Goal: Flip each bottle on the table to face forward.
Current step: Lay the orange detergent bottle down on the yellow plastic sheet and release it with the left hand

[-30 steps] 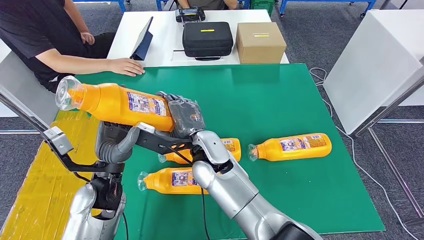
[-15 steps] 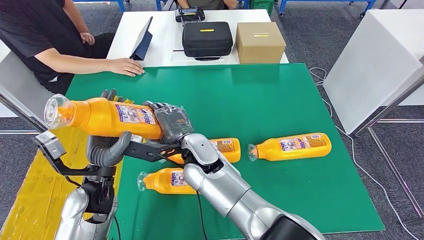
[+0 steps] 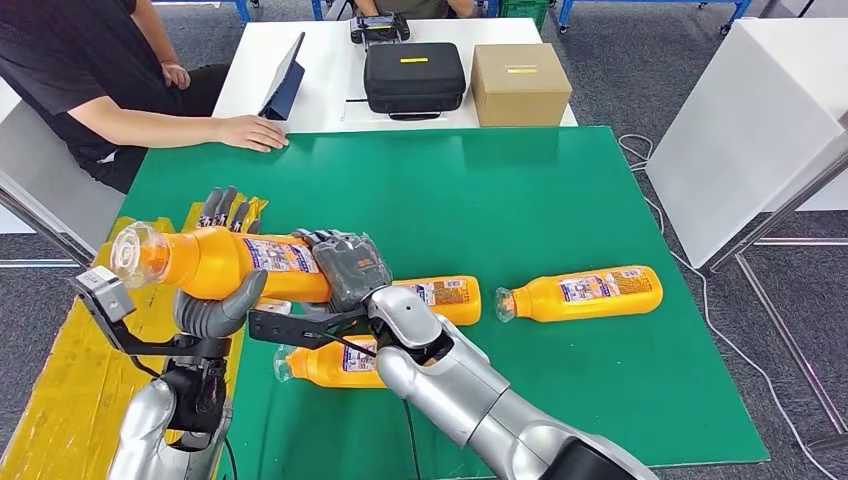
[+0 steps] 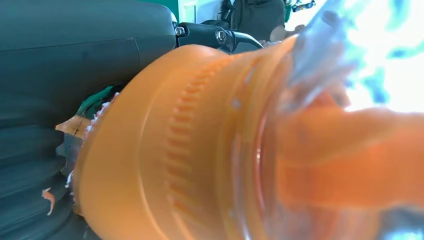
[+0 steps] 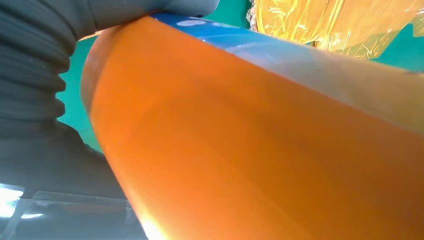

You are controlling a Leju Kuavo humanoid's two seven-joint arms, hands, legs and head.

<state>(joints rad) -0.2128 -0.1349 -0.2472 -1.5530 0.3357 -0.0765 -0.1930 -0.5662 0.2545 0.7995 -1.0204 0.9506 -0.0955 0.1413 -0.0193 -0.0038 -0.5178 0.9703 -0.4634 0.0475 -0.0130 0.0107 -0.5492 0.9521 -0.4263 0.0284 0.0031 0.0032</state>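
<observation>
1. An orange bottle [image 3: 225, 262] is held in the air over the left part of the green bench [image 3: 560, 200], lying nearly level with its clear cap end pointing to the robot's left and its label facing up.
2. The right hand [image 3: 350, 268] grips the bottle around its base end, fingers [image 3: 322, 240] wrapped over the top of it.
3. The left hand [image 3: 215, 280] cradles the bottle near its neck: the thumb rises in front of the body and the fingers stand up behind it, spread apart. Whether this hand truly clamps the bottle cannot be told.
4. Three more orange bottles lie on their sides on the bench: one [image 3: 440, 297] just right of the right hand, one [image 3: 335, 365] partly hidden beneath the right forearm, and one [image 3: 582, 293] further right, apart from the rest.
5. A person's hand [image 3: 250, 132] rests at the bench's far left corner.
6. Beyond the bench, a white table [image 3: 320, 60] carries a black case [image 3: 414, 77] and a cardboard box [image 3: 520, 84].
</observation>
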